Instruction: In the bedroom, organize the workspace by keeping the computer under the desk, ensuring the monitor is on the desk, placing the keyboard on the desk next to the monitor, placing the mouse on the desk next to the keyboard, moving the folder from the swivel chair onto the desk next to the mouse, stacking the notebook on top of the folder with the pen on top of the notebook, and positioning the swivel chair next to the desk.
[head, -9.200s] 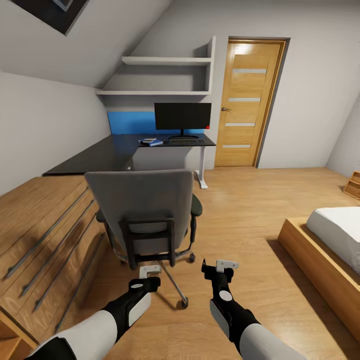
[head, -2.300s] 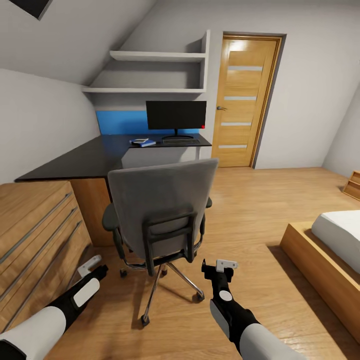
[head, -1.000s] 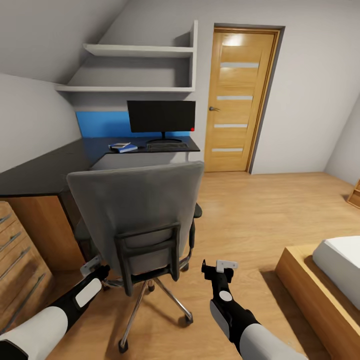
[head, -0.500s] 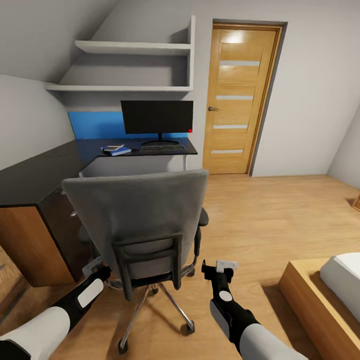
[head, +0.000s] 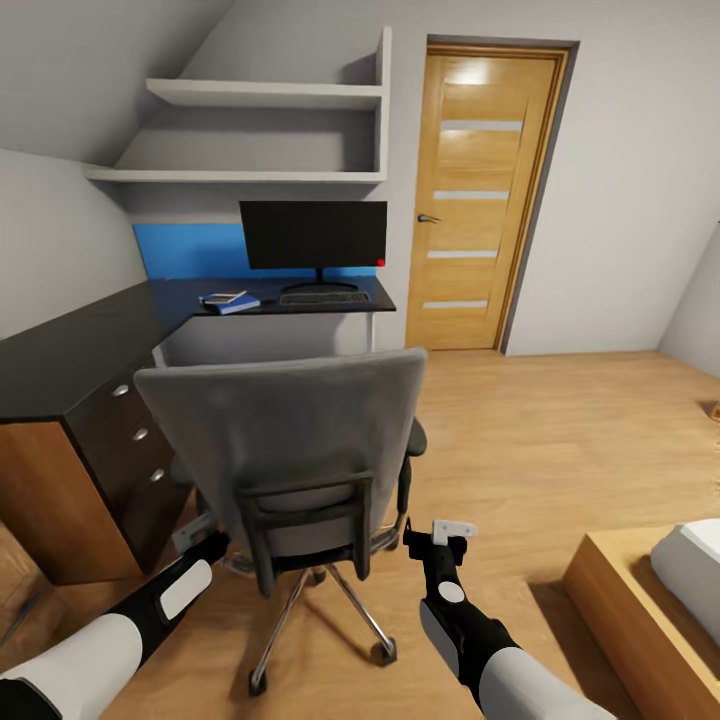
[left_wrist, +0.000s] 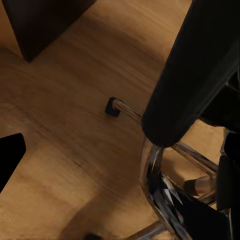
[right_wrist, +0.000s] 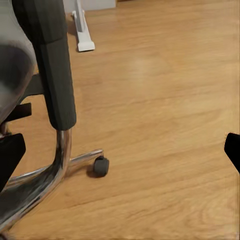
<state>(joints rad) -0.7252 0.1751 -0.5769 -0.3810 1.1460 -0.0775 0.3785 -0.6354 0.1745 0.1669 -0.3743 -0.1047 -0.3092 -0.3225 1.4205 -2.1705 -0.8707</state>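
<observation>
Pushing grey padded swivel chair (head: 285, 450) toward black-topped desk (head: 90, 345): judged step. Left gripper (head: 197, 530) at backrest edge, jaw state indiscernible; right gripper (head: 440, 532) spread, empty. Advise slow, centred push.

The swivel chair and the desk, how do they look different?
The swivel chair is grey and padded; the desk has a flat black top. The swivel chair stands on a chrome base with castors; the desk has dark drawers with round silver knobs and a white leg. Both stand on the wooden floor.
</observation>
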